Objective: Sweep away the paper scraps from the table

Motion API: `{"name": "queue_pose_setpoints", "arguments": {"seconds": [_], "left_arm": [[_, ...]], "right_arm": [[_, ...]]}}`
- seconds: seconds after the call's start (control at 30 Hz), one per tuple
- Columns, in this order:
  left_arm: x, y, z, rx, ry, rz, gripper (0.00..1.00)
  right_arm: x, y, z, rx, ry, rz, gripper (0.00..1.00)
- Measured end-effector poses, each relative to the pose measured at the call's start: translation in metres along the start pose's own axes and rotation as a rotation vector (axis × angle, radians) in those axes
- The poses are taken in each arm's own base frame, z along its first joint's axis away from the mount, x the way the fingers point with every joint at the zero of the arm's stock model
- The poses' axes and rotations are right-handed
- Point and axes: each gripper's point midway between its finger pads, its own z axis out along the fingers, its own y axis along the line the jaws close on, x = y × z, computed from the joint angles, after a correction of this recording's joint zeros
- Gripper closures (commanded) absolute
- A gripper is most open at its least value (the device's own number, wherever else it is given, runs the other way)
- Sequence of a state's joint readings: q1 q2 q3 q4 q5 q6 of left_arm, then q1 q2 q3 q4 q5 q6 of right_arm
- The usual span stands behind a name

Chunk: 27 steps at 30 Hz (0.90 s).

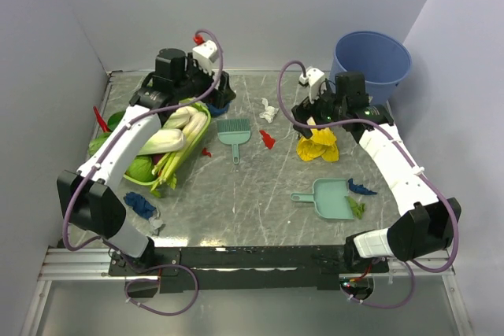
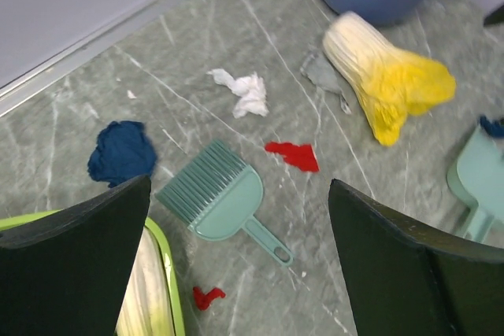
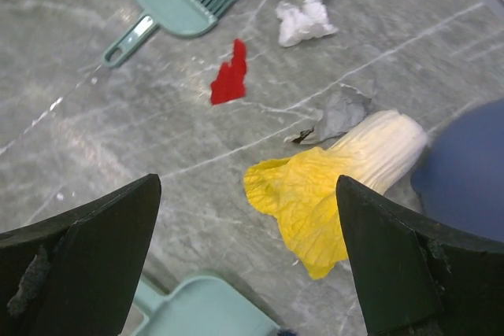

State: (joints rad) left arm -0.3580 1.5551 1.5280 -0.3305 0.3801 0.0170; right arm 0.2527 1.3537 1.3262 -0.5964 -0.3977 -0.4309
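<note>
- We find the paper scraps (image 1: 268, 107) scattered across the table (image 1: 252, 222).
- A white wad (image 2: 246, 92) and a red scrap (image 2: 293, 155) lie near the brush (image 1: 234, 131), apart from it.
- A dark blue wad (image 2: 120, 152) lies just beyond the tray (image 1: 191, 145) of leafy vegetables.
- A smaller red scrap (image 1: 206, 151) lies beside the tray.
- Another blue wad (image 1: 142, 204) lies at the near left.
- A blue scrap (image 1: 362, 189) and a green scrap (image 1: 357, 208) lie just beside the dustpan (image 1: 331, 197).
- The left arm (image 1: 134, 135) reaches over the tray. Its jaws are spread wide and hold nothing; its wrist view frames the brush between them.
- The right arm (image 1: 398, 159) has its jaws spread wide and empty over the yellow vegetable (image 3: 331, 179).
- A blue bucket (image 1: 372, 57) stands at the far right corner.
</note>
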Motion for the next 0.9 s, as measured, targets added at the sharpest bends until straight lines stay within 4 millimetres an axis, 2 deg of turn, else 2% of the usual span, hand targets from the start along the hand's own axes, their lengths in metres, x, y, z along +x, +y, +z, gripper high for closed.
{"name": "queue_pose_setpoints", "arguments": {"seconds": [0.2,0.33,0.5,0.57,0.7,0.9], "left_arm": [[0.024,-0.019,-0.004,0.073,0.071,0.069,0.01],[0.047,-0.026,-0.018,0.111,0.133,0.121,0.02],[0.063,-0.032,-0.035,0.138,0.190,0.202,0.03],[0.069,-0.032,-0.042,0.138,0.206,0.225,0.02],[0.079,-0.032,-0.054,0.127,0.231,0.253,0.02],[0.091,-0.028,-0.066,0.103,0.260,0.299,0.02]], "right_arm": [[0.006,0.015,-0.008,-0.084,0.015,-0.075,0.04],[0.014,0.029,-0.016,-0.146,0.034,-0.100,0.08],[0.032,0.039,-0.016,-0.188,0.085,-0.095,0.12],[0.032,0.040,-0.015,-0.193,0.085,-0.102,0.14],[0.034,0.038,-0.007,-0.206,0.100,-0.110,0.17],[0.031,0.032,0.019,-0.235,0.136,-0.089,0.22]]}}
